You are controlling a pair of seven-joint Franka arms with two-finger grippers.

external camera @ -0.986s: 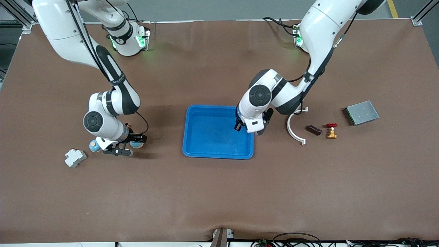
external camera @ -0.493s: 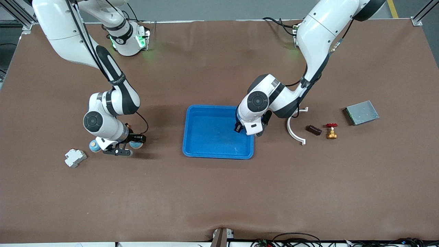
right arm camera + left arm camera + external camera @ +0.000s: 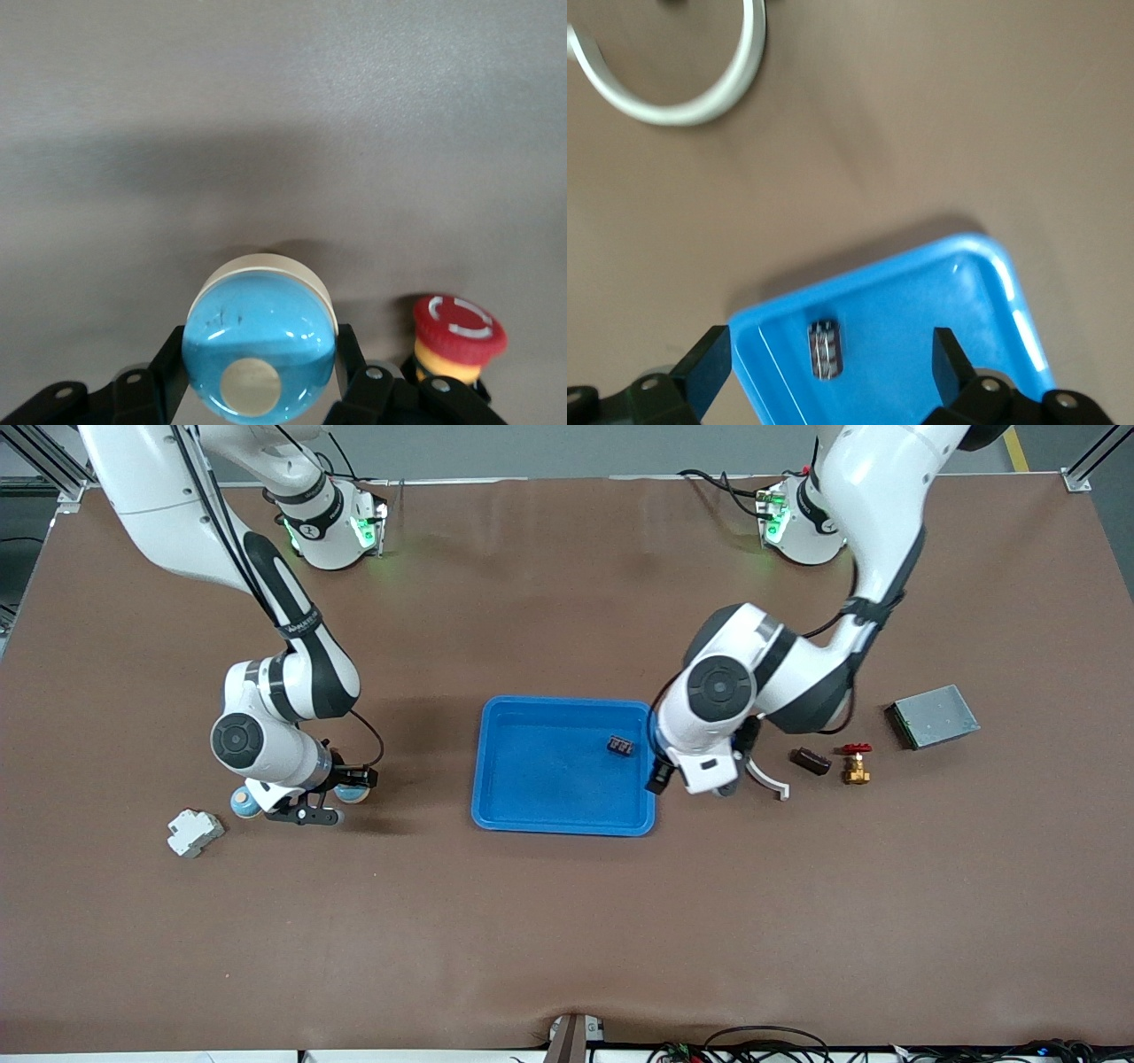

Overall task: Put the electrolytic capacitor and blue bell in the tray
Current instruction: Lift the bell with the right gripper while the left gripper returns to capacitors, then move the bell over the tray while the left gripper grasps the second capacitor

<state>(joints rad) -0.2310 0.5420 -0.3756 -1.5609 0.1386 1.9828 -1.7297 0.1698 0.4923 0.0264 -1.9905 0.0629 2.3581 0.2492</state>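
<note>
Capacitor (image 3: 619, 745) lying in blue tray (image 3: 532, 815) at frame centre, left gripper (image 3: 687, 778) spread empty above tray's edge, right gripper (image 3: 259, 386) pinching blue bell (image 3: 258, 342) at mid-left.

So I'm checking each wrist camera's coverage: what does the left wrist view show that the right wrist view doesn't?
Only the left wrist view shows the blue tray with the small dark capacitor lying in it, a curved white piece on the table, and the open left gripper. Only the right wrist view shows the blue bell between the right gripper fingers, beside a red button. Both show the brown table.
</note>
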